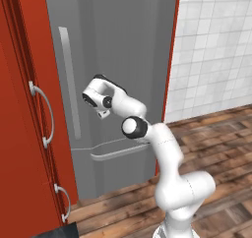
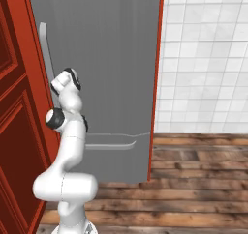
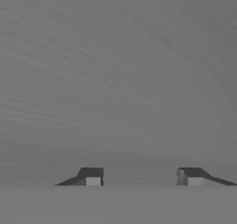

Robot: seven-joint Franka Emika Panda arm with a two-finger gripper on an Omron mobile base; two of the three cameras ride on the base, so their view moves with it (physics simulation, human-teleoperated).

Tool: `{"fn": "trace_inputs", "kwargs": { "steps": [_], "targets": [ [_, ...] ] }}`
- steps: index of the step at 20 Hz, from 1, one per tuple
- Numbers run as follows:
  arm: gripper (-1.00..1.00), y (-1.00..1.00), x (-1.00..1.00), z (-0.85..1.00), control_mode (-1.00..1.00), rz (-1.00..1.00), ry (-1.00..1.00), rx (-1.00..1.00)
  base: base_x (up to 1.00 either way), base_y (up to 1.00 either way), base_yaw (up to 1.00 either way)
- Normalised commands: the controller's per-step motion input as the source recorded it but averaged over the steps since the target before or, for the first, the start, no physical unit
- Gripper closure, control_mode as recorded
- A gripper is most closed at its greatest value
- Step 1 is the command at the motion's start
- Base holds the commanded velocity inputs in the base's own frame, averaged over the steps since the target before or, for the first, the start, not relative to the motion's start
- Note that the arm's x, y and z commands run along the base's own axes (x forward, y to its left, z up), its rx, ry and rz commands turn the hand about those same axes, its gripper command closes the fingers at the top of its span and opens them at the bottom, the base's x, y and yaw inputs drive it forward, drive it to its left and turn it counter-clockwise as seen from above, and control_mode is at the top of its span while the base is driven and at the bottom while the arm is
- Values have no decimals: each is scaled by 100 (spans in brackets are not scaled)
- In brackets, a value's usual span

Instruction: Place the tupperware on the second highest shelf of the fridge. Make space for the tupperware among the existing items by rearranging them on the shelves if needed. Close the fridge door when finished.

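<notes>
The fridge door (image 1: 118, 60) is shut, tall and flat grey, and it hides the shelves and the existing items. Its long pale vertical bar handle (image 1: 70, 79) runs down the door's left side and shows again as the handle (image 2: 47, 49). My gripper (image 1: 102, 113) hovers close to the door face, to the right of that handle at about mid height. In the hand view the gripper (image 3: 143, 179) faces bare grey door (image 3: 120, 79), and its fingertips (image 3: 93, 180) stand apart with nothing between them. The tupperware is out of view.
Red cabinets (image 1: 24, 133) with curved grey handles (image 1: 44, 116) stand close on the left. The bottom drawer's horizontal handle (image 1: 118, 151) juts out below my arm. A white tiled wall (image 1: 211, 50) and wooden floor (image 1: 216, 133) lie to the right.
</notes>
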Motion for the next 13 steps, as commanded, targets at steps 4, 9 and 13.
{"fn": "trace_inputs", "kwargs": {
  "steps": [4, 9, 13],
  "targets": [
    [-100, -4, -32, -59, -100, -15, 22, -18, 0, 0, 0],
    [-100, 0, -88, -29, -100, -8, 2, -13, 0, 0, 0],
    [-100, 0, -96, -4, -100, -3, 0, -11, 0, 0, 0]
  ]
}}
